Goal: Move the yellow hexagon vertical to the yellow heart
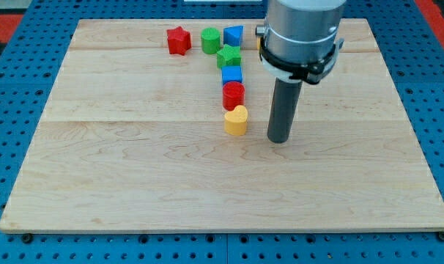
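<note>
Seven blocks show on the wooden board (134,183), operator, all in its far half. Yellow heart (236,120): nearest of the lot, at the near end of a short column. Just behind it, touching or nearly so, a red cylinder (234,94); behind that a blue cube (231,75); then a green star-like block (228,56), slightly left of the cube's line. Far row, left to right: red star (179,39), green cylinder (210,39), and a second blue block (234,34), shape not clear.

You will find no claw on this arm, so there is no opening to report and nothing is held; it ends in a plain dark rod. My tip (280,139) rests on the board just right of the yellow heart, a little nearer than it, with a narrow strip of bare wood between them. It touches no block.

The yellow hexagon you want moved cannot be made out. The arm's grey housing (301,33) covers the far edge to the right of the blue block; only a thin yellowish sliver shows at its left side, too small to identify.

The board lies on a blue perforated table (17,147).
</note>
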{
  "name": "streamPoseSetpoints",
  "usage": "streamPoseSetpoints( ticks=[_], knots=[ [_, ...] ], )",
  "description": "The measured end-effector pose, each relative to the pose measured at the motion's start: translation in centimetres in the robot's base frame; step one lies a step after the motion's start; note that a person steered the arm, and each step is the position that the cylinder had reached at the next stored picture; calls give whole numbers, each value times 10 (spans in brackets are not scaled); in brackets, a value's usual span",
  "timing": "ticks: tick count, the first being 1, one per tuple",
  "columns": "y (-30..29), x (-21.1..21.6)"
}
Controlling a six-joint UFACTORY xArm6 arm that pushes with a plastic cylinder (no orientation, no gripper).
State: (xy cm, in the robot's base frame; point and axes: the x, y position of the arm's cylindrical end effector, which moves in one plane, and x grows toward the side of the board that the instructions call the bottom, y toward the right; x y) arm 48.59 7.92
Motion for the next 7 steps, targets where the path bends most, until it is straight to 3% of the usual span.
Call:
streamPoseSetpoints(
  ticks=[4,7],
  knots=[
    [-79,8],
    [-69,-32]
  ],
)
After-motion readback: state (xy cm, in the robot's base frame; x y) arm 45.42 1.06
